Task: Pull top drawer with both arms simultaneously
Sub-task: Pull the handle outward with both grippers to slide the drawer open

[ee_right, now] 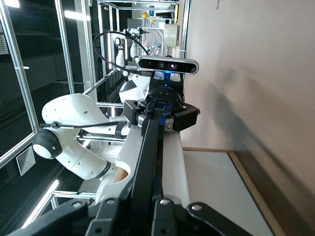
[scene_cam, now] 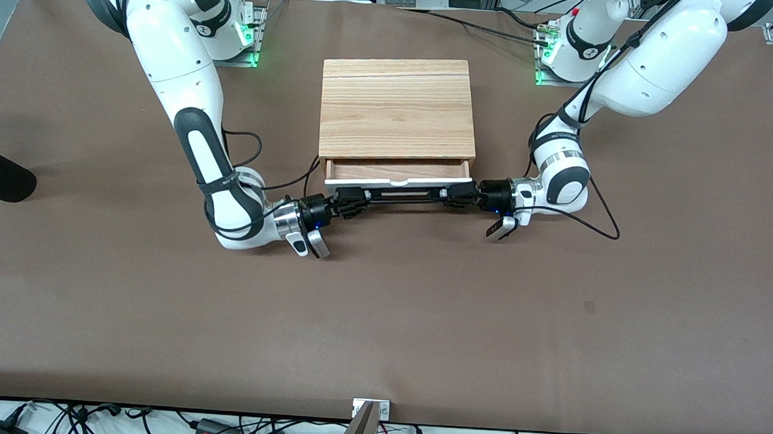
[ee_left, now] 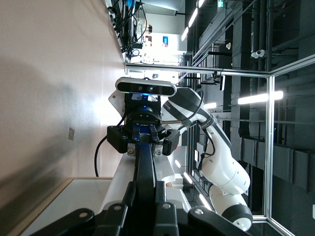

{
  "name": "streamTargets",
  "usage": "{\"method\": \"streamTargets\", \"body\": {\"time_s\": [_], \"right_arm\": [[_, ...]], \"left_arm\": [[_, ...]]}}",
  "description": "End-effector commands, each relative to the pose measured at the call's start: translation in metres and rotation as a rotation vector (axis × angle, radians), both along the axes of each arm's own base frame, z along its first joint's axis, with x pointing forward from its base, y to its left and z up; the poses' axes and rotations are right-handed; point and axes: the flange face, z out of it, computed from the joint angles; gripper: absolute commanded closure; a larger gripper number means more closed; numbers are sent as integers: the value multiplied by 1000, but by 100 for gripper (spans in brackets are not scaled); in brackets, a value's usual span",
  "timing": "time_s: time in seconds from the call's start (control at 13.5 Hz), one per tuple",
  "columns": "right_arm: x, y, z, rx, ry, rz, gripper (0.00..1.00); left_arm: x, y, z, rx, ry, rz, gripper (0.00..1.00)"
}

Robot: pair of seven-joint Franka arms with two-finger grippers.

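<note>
Centrally in the front view, the wooden box (scene_cam: 398, 110) sits in the upper middle of the frame, and the top drawer (scene_cam: 398, 173) shows a narrow strip of its light wood interior at the box's lower edge, with the white front panel just clear of the box. Its black bar handle (scene_cam: 397, 196) runs across the panel. The left gripper (scene_cam: 454, 195) is clamped on the handle's end toward the left arm, the right gripper (scene_cam: 353, 197) on the end toward the right arm. Each wrist view looks along the bar to the other gripper, closed on it, over the brown table (scene_cam: 382, 321)
</note>
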Motion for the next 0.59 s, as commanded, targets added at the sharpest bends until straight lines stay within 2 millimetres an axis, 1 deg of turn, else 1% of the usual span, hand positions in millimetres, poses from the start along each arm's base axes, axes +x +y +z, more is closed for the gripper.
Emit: {"method": "streamTargets", "body": {"time_s": [0.0, 0.15, 0.3, 0.52], "right_arm": [[35, -18, -15, -50, -41, -81, 100], [45, -22, -10, -70, -67, -105, 100], [51, -23, -14, -84, -81, -122, 100], [55, -24, -18, -84, -85, -128, 100]], "left_arm": [[25, 21, -22, 49, -8, 69, 85], [32, 24, -21, 50, 1, 75, 85], [44, 28, -17, 80, 14, 92, 84], [55, 27, -16, 123, 34, 109, 81]]}}
